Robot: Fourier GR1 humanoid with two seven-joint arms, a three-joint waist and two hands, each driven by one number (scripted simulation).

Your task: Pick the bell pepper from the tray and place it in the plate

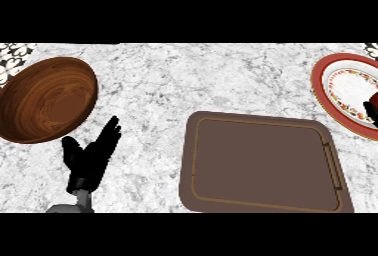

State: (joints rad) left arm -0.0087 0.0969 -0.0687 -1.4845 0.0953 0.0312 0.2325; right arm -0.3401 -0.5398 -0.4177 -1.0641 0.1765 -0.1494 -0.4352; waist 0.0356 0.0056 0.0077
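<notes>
We are noting the marble counter (221,75) first, since it is carrying everything. The brown tray (258,160) is sitting mid-counter and is showing nothing on it. The wooden bowl (48,100) is lying well apart at far left. The red-rimmed plate (322,85) is sitting at far right, cut by the view's edge, near the tray's far corner but not touching it.

The left hand (90,157) is resting open at lower left, just below the bowl, fingers straight and pointing up, thumb spread, holding nothing.

The right hand (368,112) is showing only as a black sliver at the right edge, over the plate. We are not able to tell whether it is spread or closed.

We are taking the dark red patch just above that sliver to be the pepper (374,96). It is over the plate's inside; whether it is resting there or being held above, we cannot tell.

We are judging the pepper light, hollow and stiff-walled, with glossy skin likely to slip and a lobed shape likely to roll. We are favouring a hold round the widest part of the body, not the stem.
</notes>
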